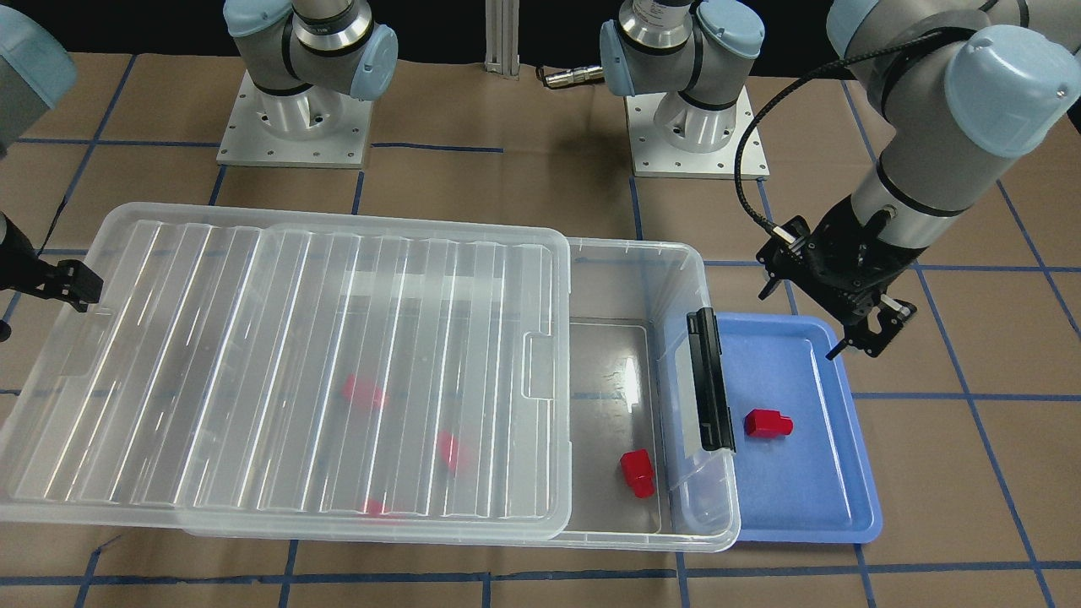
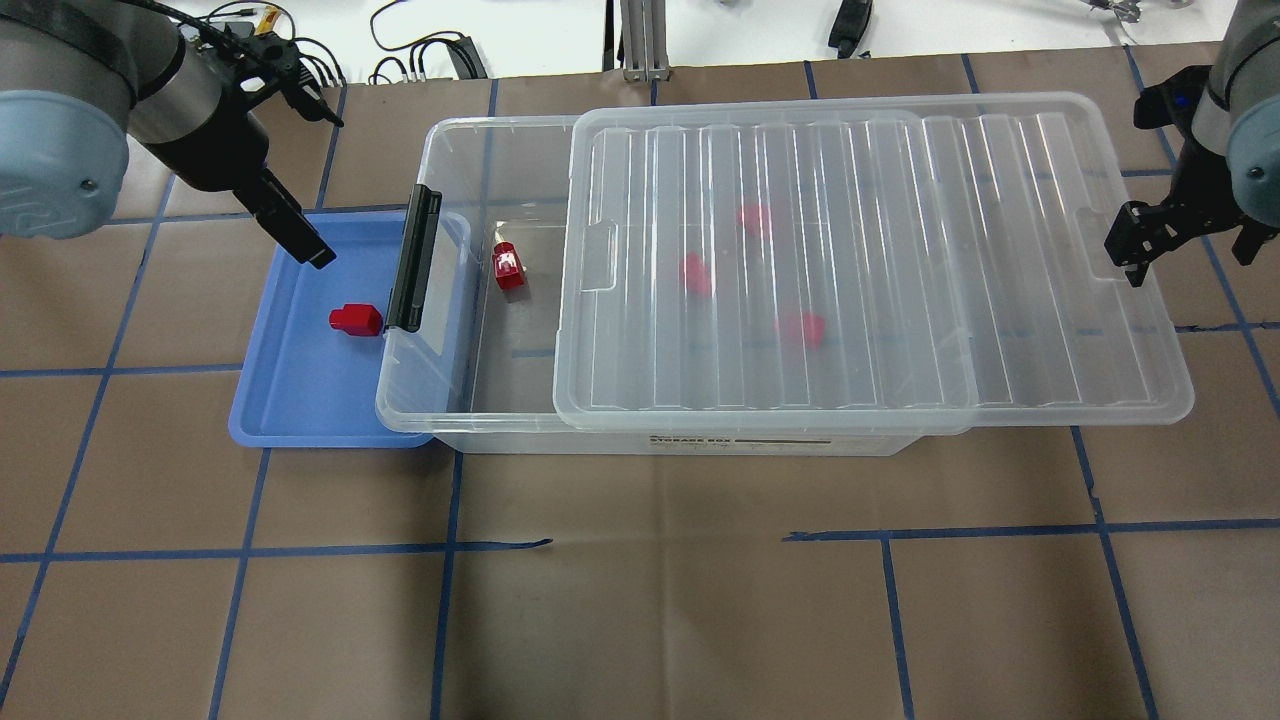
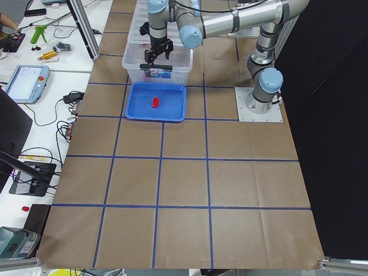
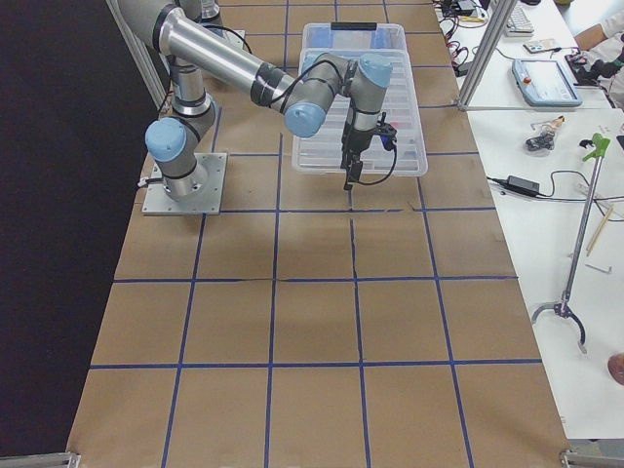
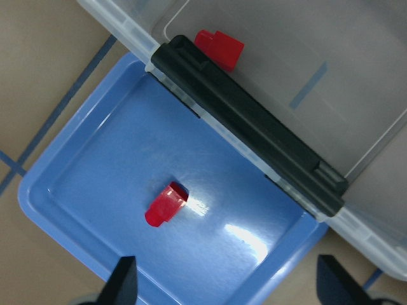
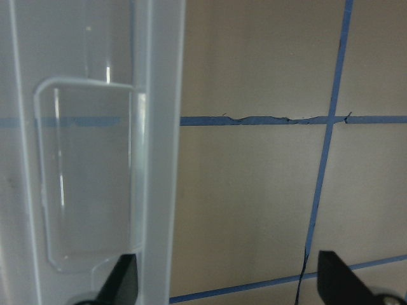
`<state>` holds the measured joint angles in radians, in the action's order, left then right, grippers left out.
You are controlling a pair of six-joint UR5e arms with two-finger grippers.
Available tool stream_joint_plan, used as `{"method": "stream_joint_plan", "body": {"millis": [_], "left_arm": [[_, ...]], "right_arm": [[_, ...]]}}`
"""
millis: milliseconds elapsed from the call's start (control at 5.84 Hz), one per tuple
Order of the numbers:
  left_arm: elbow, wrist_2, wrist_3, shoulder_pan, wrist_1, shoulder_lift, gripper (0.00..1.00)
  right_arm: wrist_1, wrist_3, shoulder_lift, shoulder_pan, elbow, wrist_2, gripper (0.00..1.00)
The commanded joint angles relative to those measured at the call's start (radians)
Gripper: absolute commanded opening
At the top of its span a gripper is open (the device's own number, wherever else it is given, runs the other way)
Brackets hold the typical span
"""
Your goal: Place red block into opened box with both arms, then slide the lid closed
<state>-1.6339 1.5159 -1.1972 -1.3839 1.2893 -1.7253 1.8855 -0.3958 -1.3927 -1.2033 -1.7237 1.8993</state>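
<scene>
Left gripper (image 2: 300, 235): my fingers are spread wide and empty, above a corner of the blue tray (image 2: 300, 400); one red block (image 2: 356, 319) lies on its side on that tray, apart from my fingertips, near the black latch bar (image 2: 415, 258); box (image 2: 450, 140): its latch end stands uncovered, with a second red block (image 2: 509, 268) on the floor there; lid (image 2: 870, 260): it covers the rest and overhangs the far short end, three more red shapes blurred beneath it; right gripper (image 2: 1135, 245): my fingers are parted, gripping nothing, at the lid's tabbed end, its rim between them; whether they touch it I cannot tell
</scene>
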Motion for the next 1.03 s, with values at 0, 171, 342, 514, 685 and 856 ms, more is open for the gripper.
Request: {"method": "stream_joint_plan", "body": {"millis": [0, 171, 342, 514, 685, 856], "left_arm": [[-0.001, -0.005, -0.350, 0.016, -0.150, -0.110, 0.98], [-0.004, 0.000, -0.390, 0.026, -0.151, -0.156, 0.98], [-0.004, 0.006, -0.444, 0.029, -0.151, -0.205, 0.98], [-0.003, 0.012, -0.529, 0.032, -0.156, -0.250, 0.98], [-0.007, 0.010, -0.554, 0.057, -0.171, -0.296, 0.98], [-0.015, 0.012, -0.596, 0.059, -0.176, -0.319, 0.98]], "right_arm": [[0.010, -0.062, 0.001, 0.060, -0.001, 0.018, 1.00], [0.010, -0.083, 0.001, 0.073, -0.001, 0.018, 1.00], [0.012, -0.093, 0.001, 0.074, 0.001, 0.020, 1.00], [0.012, -0.101, 0.001, 0.076, 0.001, 0.020, 1.00], [0.012, -0.121, 0.001, 0.102, 0.001, 0.018, 1.00], [0.014, -0.156, 0.001, 0.134, 0.003, 0.017, 1.00]]}}
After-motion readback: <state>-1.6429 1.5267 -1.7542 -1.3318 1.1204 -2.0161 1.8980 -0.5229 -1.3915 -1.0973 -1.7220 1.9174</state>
